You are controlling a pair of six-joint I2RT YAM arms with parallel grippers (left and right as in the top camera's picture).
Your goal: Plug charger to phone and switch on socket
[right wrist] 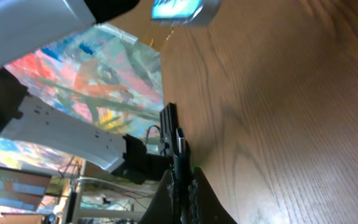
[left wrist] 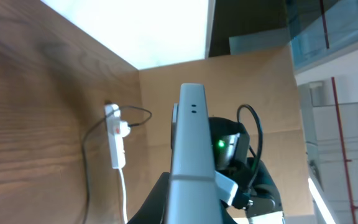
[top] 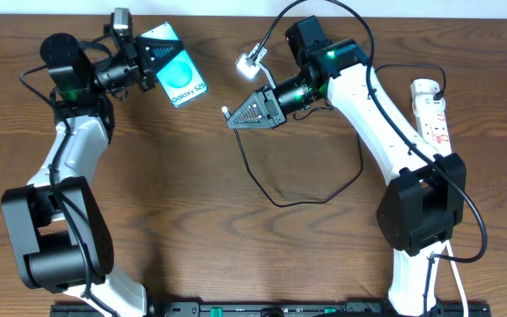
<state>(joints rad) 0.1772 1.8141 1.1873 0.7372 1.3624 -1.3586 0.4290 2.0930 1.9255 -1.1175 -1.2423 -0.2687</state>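
**Charger held just short of the phone, socket switch yet to be pressed**

The charger point(top: 280, 201) trails in a loose black loop across the wooden table point(top: 236, 264), between the two arms. The white socket point(top: 431, 110) lies well off at the right edge, beside the right arm's elbow. A dark lead seems to run into one end of it, so the mains end looks to be plugged in. The arm hides part of the run, though, and the red switches are too small to tell on from off.

The phone point(top: 176, 69) is lifted at the far left, its blue screen tilted toward the centre. The left gripper point(top: 148, 63) is clamped on one end of it.

The right gripper point(top: 231, 117) points across at the phone. In the right wrist view its fingers point(right wrist: 199, 200) are pinched tight on the charger, with the small plug tip point(right wrist: 169, 127) jutting out ahead of them. A clear gap of bare wood separates the tip from the phone.

By this evidence, neither the plugging-in nor the switching-on is done. The tip must first be lined up with the phone's port.
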